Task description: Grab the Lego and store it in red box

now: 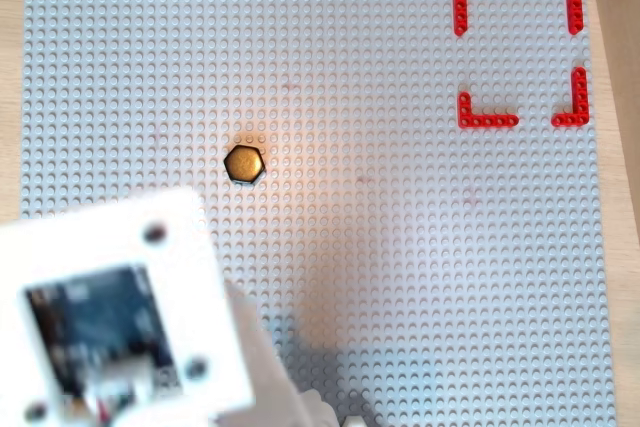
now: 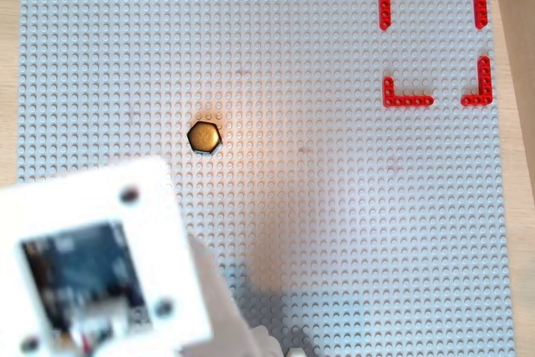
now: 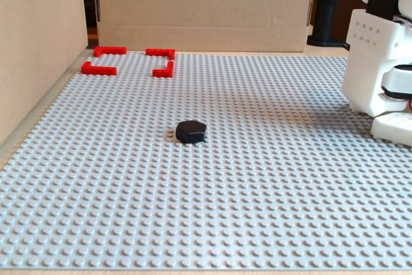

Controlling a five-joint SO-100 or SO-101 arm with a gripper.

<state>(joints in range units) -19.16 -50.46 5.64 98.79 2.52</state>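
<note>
No Lego [image 1: 244, 163] inside red box [image 1: 487, 121]

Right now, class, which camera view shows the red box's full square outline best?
Both overhead views show the red box best: looking straight down, all four L-shaped corners and the gaps between them are clear. The fixed view shows the box low and far off, foreshortened, so its square shape is hard to read.

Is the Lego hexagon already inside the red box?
No, the Lego sits alone mid-baseplate, far from the empty red box in the corner.
</note>
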